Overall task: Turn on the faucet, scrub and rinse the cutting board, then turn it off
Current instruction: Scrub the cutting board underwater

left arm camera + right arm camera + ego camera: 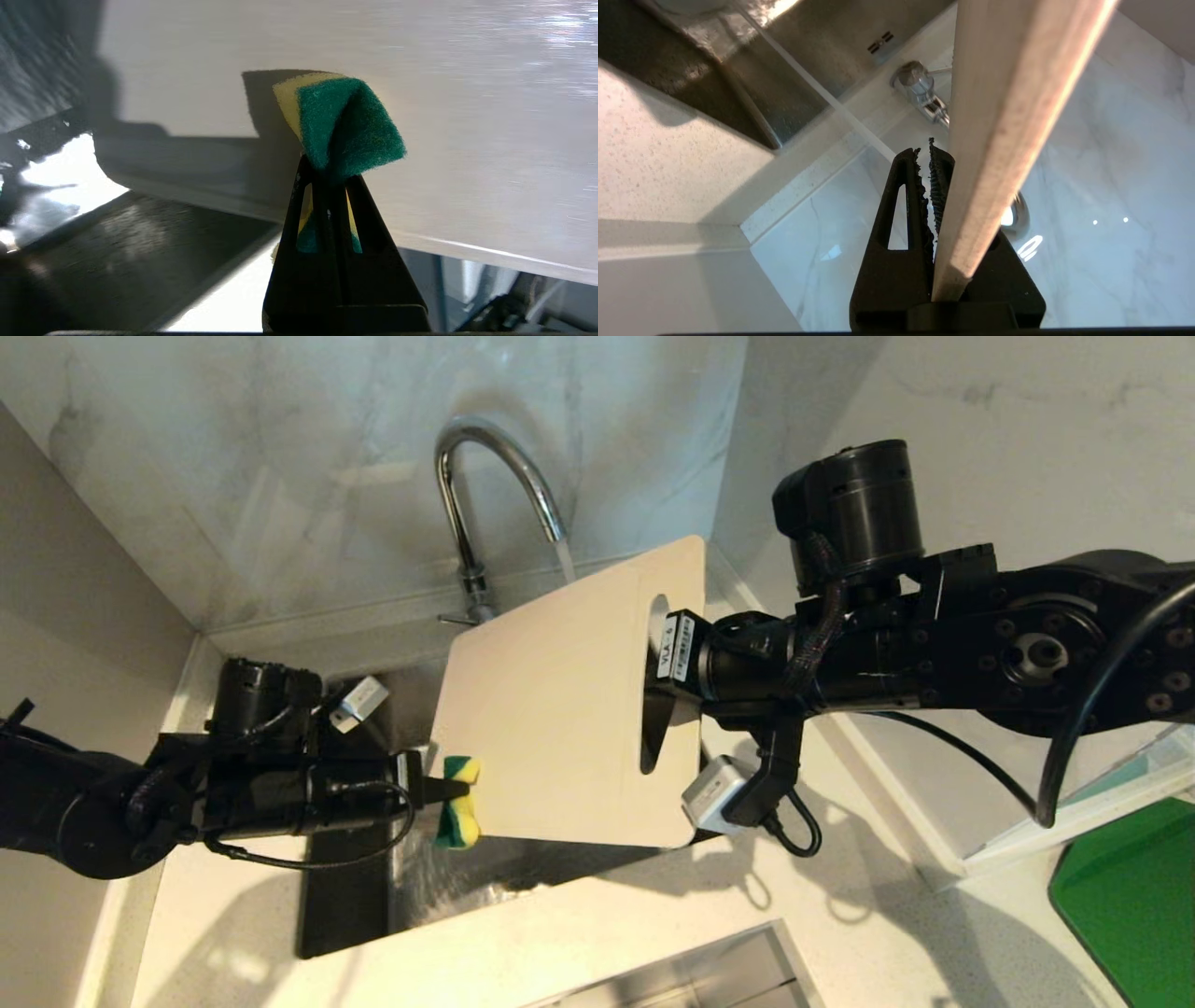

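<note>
Right pincer (665,658): clamped on the handle end of the cutting board (551,700), holding it on edge over the sink (345,896).
Right wrist view: the board's thin edge (994,154) runs between the pressed fingers; the water stream (822,98) passes beside them, unseen by the left wrist camera.
Left pincer (446,791): squeezed on a green-and-yellow sponge (457,803), at the board's lower corner opposite the right pincer.
Left wrist view: sponge (341,126) against the board face (420,93); whether it touches, cannot tell.
Faucet (485,476): beyond the board from both pincers; the head and right wrist views show its water running.
Table (579,933): pale, speckled, around the sink.
</note>
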You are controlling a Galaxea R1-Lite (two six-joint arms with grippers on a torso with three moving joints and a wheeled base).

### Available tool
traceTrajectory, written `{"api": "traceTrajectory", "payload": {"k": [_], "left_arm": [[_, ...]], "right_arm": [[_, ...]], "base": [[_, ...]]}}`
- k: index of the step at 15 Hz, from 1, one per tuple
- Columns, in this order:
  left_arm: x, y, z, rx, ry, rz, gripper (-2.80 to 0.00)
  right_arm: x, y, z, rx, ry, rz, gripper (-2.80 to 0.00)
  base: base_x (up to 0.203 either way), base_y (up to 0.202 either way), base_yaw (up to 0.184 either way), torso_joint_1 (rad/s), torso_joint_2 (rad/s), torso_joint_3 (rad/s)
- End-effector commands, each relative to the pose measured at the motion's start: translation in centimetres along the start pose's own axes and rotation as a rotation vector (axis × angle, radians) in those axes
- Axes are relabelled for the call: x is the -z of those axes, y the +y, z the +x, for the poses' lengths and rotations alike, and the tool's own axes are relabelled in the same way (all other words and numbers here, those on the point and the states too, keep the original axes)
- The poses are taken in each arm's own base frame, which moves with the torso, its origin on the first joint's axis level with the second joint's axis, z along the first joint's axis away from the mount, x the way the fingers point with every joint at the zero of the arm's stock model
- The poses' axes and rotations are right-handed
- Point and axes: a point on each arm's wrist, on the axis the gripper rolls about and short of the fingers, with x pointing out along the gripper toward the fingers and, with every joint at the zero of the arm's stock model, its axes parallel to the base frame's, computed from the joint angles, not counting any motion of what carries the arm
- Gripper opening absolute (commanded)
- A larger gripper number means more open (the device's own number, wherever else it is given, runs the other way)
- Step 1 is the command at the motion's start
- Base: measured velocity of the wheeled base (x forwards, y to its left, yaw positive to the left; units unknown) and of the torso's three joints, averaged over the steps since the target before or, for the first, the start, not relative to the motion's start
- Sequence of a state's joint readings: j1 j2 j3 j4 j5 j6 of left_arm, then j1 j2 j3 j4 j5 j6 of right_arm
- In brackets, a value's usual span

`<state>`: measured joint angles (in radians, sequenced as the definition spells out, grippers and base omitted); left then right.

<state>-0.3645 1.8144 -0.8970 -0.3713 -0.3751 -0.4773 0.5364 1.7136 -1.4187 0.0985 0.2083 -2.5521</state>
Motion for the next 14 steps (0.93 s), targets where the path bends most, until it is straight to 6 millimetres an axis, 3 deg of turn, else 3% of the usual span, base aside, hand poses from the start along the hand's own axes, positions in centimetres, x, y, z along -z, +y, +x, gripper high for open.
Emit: {"api": "traceTrajectory", "payload": {"k": [1,9,14], "left_arm": [[0.3,2.3,0.6,-0.047,0.023,-0.026,-2.8],[0.2,8.0,2.1,-0.138,-0.007,-0.047,-2.8],[-1.1,6.9,0.7,-0.106,-0.084,-0.013,-2.8]], "right_arm": [[0.1,-0.2,-0.6,0.009,0.009,-0.017,-2.8],[-0.2,-0.1,-1.3,0.008,0.007,-0.015,-2.8],[-0.5,0.0,-1.8,0.004,0.002,-0.014,-2.8]], "base": [[0.0,0.0,0.0,0.0,0.0,0.0],[0.0,0.0,0.0,0.0,0.0,0.0],[0.0,0.0,0.0,0.0,0.0,0.0]]}}
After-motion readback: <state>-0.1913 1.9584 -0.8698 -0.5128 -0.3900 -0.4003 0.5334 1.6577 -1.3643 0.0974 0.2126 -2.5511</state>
